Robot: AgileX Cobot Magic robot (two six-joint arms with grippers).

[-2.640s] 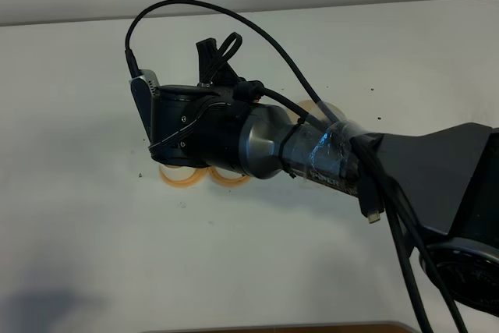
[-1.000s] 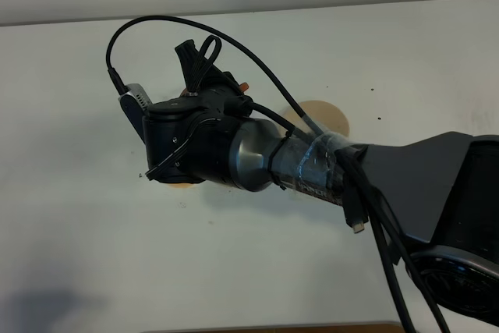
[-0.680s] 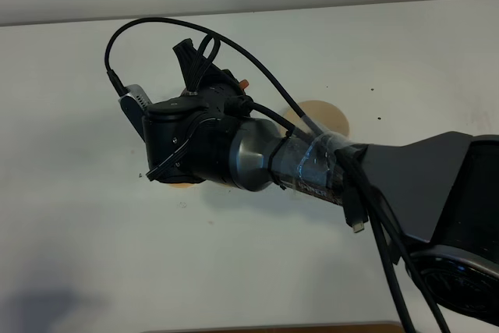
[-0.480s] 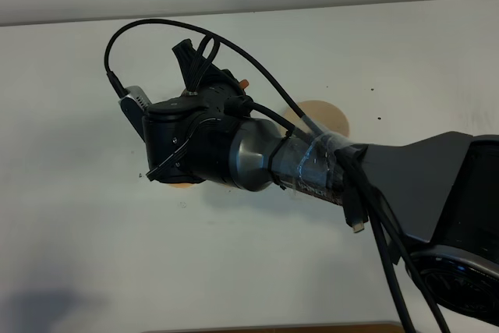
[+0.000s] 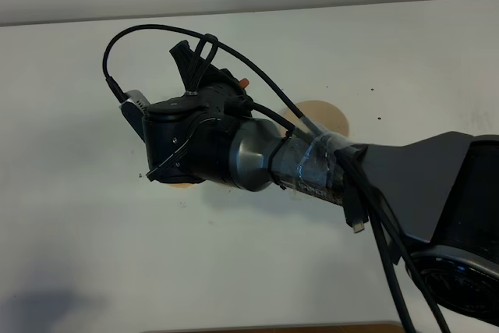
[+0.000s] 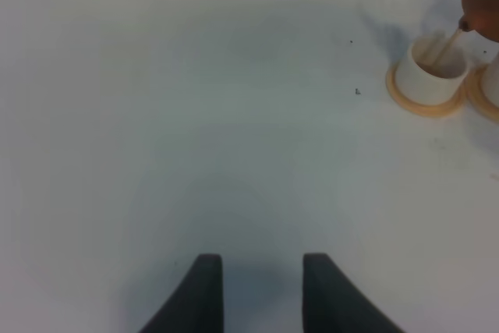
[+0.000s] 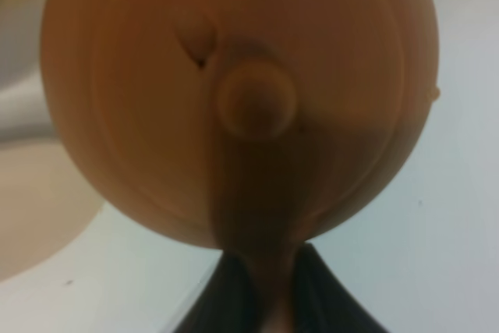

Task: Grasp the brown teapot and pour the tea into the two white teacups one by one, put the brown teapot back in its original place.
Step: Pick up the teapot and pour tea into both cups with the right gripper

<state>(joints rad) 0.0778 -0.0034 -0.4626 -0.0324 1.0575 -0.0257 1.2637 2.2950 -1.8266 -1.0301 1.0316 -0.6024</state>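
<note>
as teapot (image 7: 234,99) tips, right gripper (image 7: 263,286) outstretched (clamped)

White table (image 6: 156,115); two orange coasters (image 6: 425,110) side by side; dark specks (image 6: 357,91), perhaps crumbs.

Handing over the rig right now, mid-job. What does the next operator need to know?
Left gripper: open, empty, over the table, apart from the cups.
Right gripper: shut on the teapot by its handle, holding it tilted above the cups.
A thin stream of tea runs from the spout into the cup nearer the left gripper, on its orange coaster.
The second cup is cut off at the picture's edge, so its fill cannot be seen.
The pale coaster is free.
Left to do: finish this pour, check and fill the second cup, set the teapot back on the pale coaster.
</note>
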